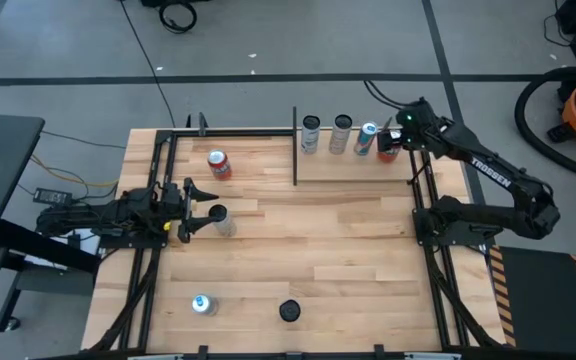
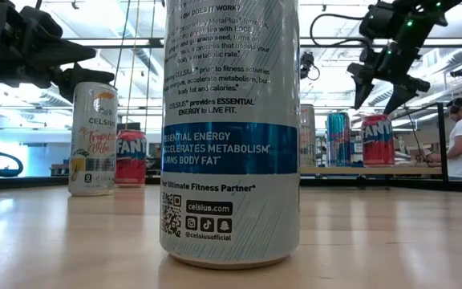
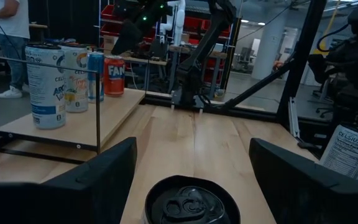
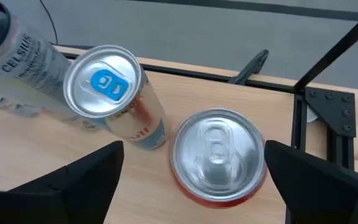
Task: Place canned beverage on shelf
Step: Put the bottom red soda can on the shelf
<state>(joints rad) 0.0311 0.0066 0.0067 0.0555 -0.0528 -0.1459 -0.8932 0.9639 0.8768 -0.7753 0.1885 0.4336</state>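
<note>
on the pale wood shelf [image 1: 353, 167] edged with thin black rods, at the far right of the planked wooden bench [image 1: 298, 260], four cans stand in a row; the red orange-soda can [image 4: 218, 157] sits at the right end, upright, beside a blue-tabbed silver can [image 4: 107, 93]. the right gripper [image 4: 191, 171] hovers above the red can, fingers spread wide and released. the left gripper [image 3: 191, 180] straddles a black-topped can [image 3: 192, 200] mid-bench, whether gripping it cannot be told
</note>
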